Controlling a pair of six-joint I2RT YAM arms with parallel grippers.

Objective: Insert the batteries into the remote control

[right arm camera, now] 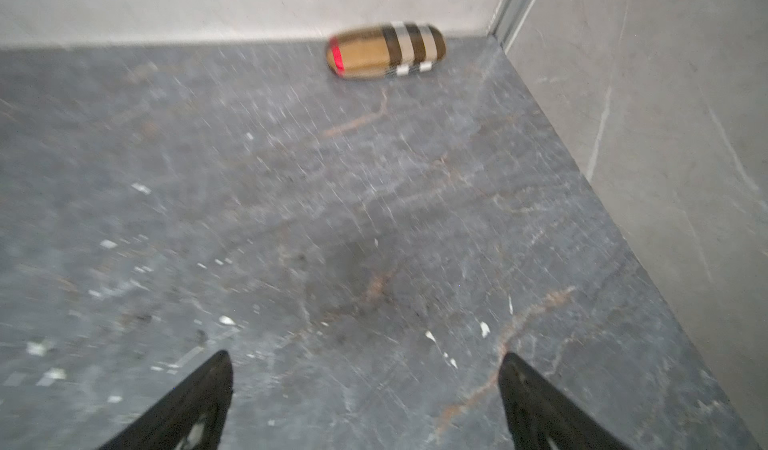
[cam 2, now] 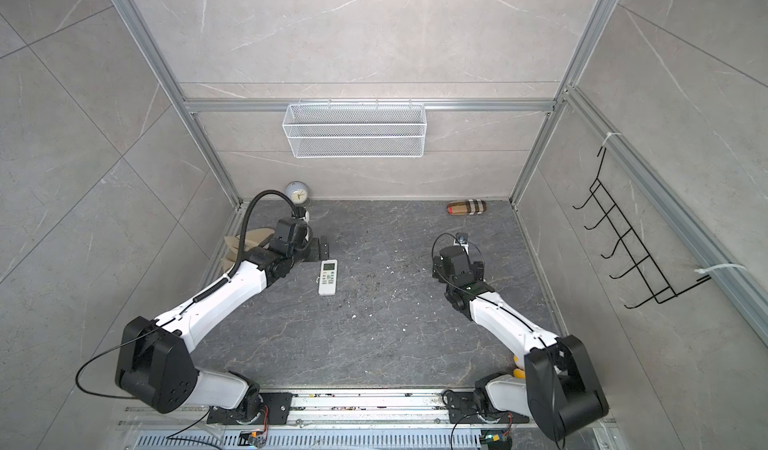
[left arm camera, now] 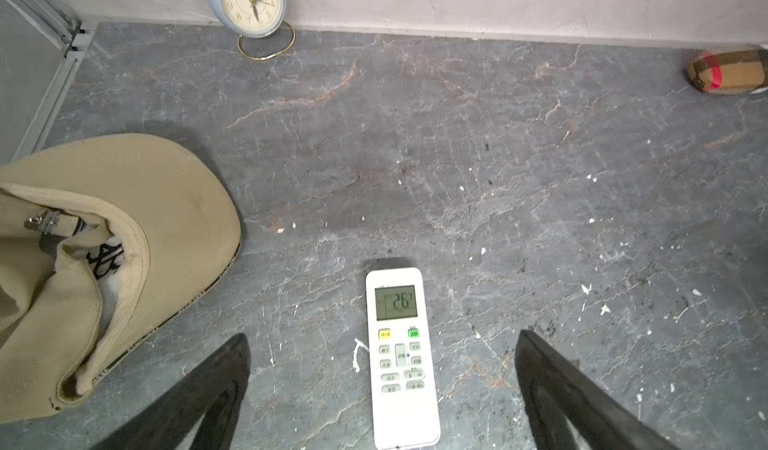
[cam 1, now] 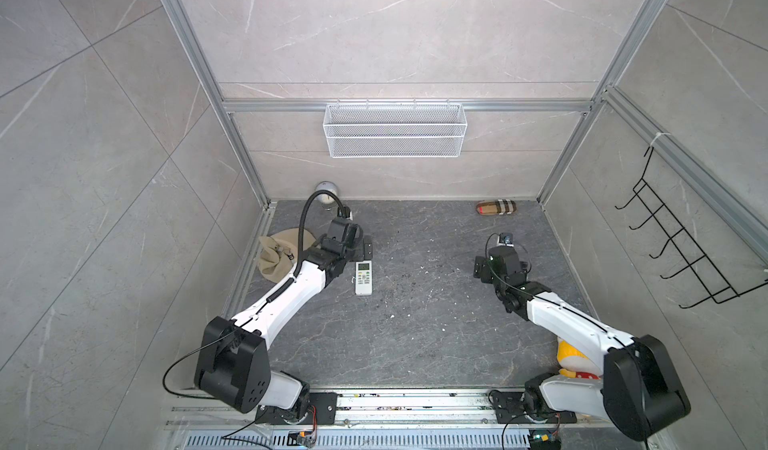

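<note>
The remote control (left arm camera: 401,356) is a white handset lying face up on the dark stone tabletop, its greenish display lit and its button rows showing. In both top views it lies left of centre (cam 1: 364,278) (cam 2: 328,277). My left gripper (left arm camera: 383,335) hovers over it, open, with one finger on each side and clear of it; in a top view the left gripper (cam 1: 357,248) sits just behind the remote's display end. My right gripper (right arm camera: 365,358) is open and empty over bare tabletop on the right. The batteries are out of view.
A beige cap (left arm camera: 104,240) lies left of the remote, with a round clock (left arm camera: 253,0) by the back wall. A plaid case (right arm camera: 386,50) sits at the back right. On the walls hang a wire basket (cam 1: 395,129) and a black hook rack (cam 1: 685,252). A yellow toy (cam 1: 575,360) lies under the right arm.
</note>
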